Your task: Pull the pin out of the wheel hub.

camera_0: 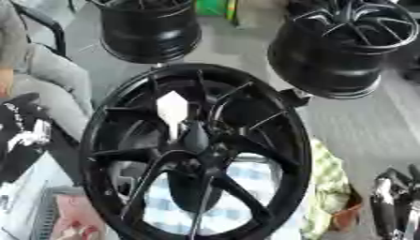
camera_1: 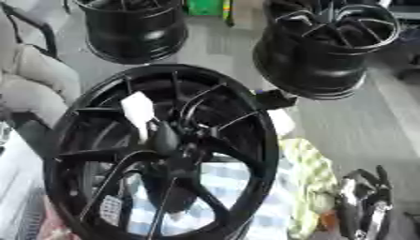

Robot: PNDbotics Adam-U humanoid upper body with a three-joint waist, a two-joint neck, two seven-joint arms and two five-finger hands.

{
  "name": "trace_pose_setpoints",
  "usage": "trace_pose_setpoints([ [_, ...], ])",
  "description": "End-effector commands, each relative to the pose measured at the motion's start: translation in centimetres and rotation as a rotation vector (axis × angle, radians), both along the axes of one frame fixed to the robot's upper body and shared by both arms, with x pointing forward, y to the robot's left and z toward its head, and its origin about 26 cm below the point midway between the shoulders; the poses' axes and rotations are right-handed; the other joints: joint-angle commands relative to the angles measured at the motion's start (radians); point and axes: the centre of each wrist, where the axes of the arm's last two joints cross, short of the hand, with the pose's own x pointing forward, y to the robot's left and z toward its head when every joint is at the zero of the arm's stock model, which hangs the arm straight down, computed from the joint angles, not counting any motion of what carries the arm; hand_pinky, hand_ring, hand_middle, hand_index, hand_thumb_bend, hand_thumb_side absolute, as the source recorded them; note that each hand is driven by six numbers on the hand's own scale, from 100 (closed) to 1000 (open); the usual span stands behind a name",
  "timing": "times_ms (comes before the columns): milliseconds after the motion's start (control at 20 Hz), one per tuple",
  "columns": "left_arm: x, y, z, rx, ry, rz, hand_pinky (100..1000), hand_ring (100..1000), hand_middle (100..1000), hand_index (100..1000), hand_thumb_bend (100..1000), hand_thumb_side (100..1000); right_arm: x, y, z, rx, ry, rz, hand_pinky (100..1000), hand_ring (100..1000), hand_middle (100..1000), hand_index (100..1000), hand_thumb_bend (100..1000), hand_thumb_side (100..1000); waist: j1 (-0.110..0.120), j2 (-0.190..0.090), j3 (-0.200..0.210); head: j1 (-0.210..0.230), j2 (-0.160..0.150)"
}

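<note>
The robot's right hand (camera_1: 365, 208), fingers unreadable, is idling beside the black spoked alloy wheel hub (camera_0: 197, 150), whose white pin (camera_0: 172, 110) is awaiting extraction.

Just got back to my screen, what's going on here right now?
A big black wheel fills the view, with a white pin still sticking up near its hub. Nothing is touching the pin. The robot's right hand shows at the lower right, away from the wheel; the left hand is at the left edge. Two more black wheels stand on the floor behind.
</note>
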Motion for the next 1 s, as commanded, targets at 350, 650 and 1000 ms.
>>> trace_pose_setpoints([
  [350,0.9,-0.1,6.2,0.405,-0.135,-0.205,713,676,711,880,224,441,0.4,-0.6,0.5,-0.039,-0.018,0.018,634,638,732,950,100,586,0.038,-0.007,-0.025,-0.004,0.005],
  [650,2.8,-2.3,9.5,0.719,-0.18,-0.406,793,754,775,908,414,541,0.3,-0.7,0.3,-0.05,-0.009,0.031,633,639,732,950,100,588,0.051,-0.017,-0.046,-0.001,0.005],
  [1000,3.2,-4.0,21.9,1.378,-0.174,-0.536,906,851,839,928,429,213,0.4,0.3,0.1,-0.019,-0.008,0.055,633,639,732,950,100,593,0.028,-0.019,-0.062,0.014,0.005],
])
